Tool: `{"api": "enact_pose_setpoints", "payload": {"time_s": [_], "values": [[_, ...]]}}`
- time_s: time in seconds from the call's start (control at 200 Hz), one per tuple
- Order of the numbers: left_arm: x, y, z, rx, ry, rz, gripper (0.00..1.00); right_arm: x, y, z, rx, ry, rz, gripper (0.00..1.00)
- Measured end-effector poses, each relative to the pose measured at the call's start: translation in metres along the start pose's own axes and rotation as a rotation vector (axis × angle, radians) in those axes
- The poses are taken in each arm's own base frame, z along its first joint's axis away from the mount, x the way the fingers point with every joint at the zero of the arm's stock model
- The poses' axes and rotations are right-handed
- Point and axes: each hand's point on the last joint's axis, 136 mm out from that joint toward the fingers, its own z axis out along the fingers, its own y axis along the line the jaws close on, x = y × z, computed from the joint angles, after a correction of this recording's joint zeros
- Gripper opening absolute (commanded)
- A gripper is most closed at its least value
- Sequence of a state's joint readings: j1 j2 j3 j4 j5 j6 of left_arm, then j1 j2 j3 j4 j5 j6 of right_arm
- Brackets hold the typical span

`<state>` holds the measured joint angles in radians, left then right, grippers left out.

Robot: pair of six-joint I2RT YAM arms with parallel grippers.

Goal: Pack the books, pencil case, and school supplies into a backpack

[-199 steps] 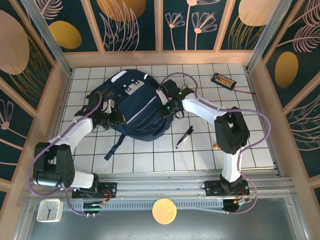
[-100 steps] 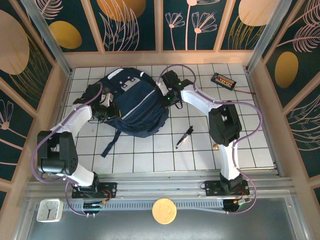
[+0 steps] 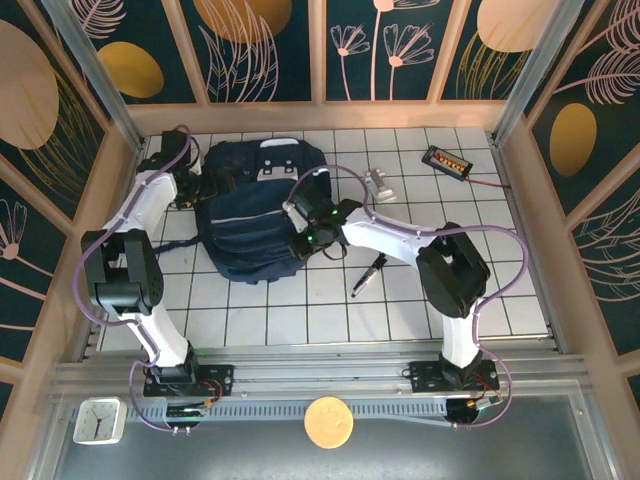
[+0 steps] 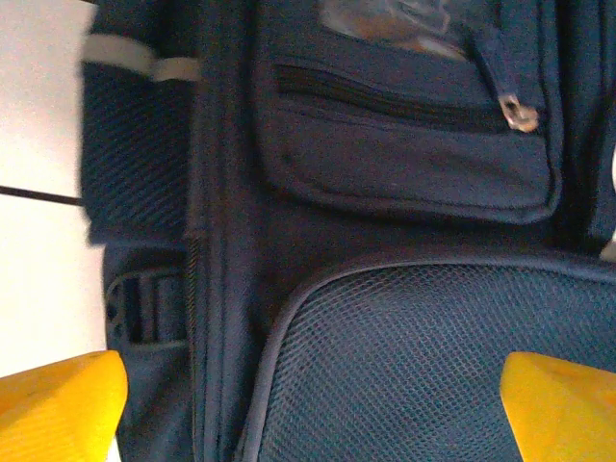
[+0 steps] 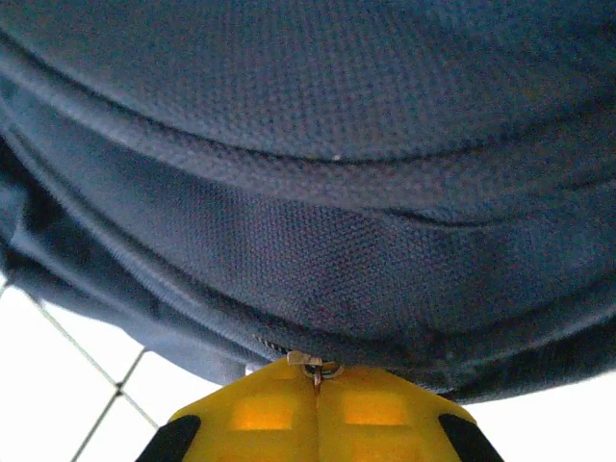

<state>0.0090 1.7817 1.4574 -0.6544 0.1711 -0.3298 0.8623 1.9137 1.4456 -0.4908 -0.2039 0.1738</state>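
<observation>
Backpack [image 3: 255, 215] lies flat on the tiled worktop [image 3: 330, 320], left of centre, front pockets up. Left claw [image 4: 308, 414] released, its yellow fingers [image 4: 58, 404] spread wide over the mesh pocket, at the pack's far-left side. Right claw [image 5: 316, 409] clenched on the zipper pull [image 5: 316, 367] at the pack's right edge. Pen [image 3: 368, 274] lies on the tiles near that claw, apart from the pack.

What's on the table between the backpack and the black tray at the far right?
In the top view, a small grey-white object lies on the tiles between the backpack and the tray, touching neither.
</observation>
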Motion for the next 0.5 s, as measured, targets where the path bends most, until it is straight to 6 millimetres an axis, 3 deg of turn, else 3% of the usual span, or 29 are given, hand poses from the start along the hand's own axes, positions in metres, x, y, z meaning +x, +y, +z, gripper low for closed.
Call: {"api": "enact_pose_setpoints", "payload": {"time_s": [0.1,0.27,0.4,0.5], "values": [[0.012,-0.003,-0.013,0.047,-0.014,-0.088,0.99,0.0,0.008,0.0,-0.042,0.003,0.045,0.0],[0.086,-0.021,-0.045,0.303,-0.02,-0.424,0.99,-0.006,0.012,-0.003,-0.09,-0.004,0.099,0.0],[0.147,-0.024,-0.043,0.441,0.02,-0.693,0.99,-0.014,0.018,-0.004,-0.114,-0.012,0.101,0.0],[0.168,-0.031,-0.04,0.493,0.062,-0.833,0.99,-0.014,0.02,-0.003,-0.124,-0.008,0.1,0.0]]}}
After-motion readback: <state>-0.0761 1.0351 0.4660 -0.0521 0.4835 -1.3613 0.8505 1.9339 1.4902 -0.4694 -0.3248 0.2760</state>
